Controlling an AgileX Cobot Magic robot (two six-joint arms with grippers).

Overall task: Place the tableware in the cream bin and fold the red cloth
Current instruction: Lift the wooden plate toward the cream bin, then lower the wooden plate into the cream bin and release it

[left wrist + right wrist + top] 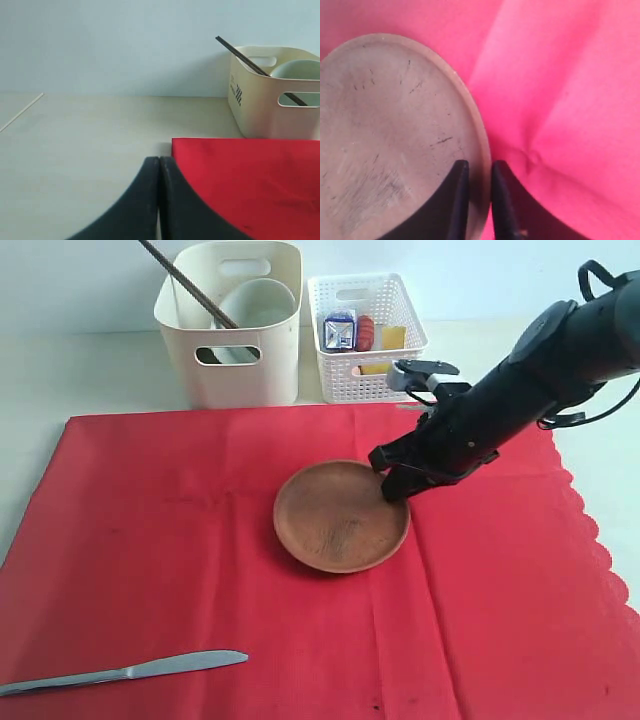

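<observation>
A pale tabletop [90, 370] carried everything. Most of it was covered by the large bright red rectangular fabric cloth [200, 560], spread flat with its scalloped edge on the right of the exterior view. Behind the cloth's far edge stood the tall cream plastic bin [235, 385] with oval handle cutouts. Just beside it was a smaller white lattice basket [365, 380] holding a small blue-white carton [340, 330]. The black right arm [540, 370] sloped down from the right to the round brown wooden plate [335, 520], which lay near the middle of the cloth. The right gripper [393, 483] was clamped on the plate's rim, one finger inside the dish and one outside, where the cloth puckered. A white bowl [258, 302] sat inside the bin, with dark chopsticks [185, 280] leaning in it and sticking out above the rim. The silver table knife [130, 672] lay flat on the near left part of the cloth, well apart from the plate. The left gripper [159, 162] hung over bare tabletop near a corner of the cloth, its fingers pressed together and holding nothing.
</observation>
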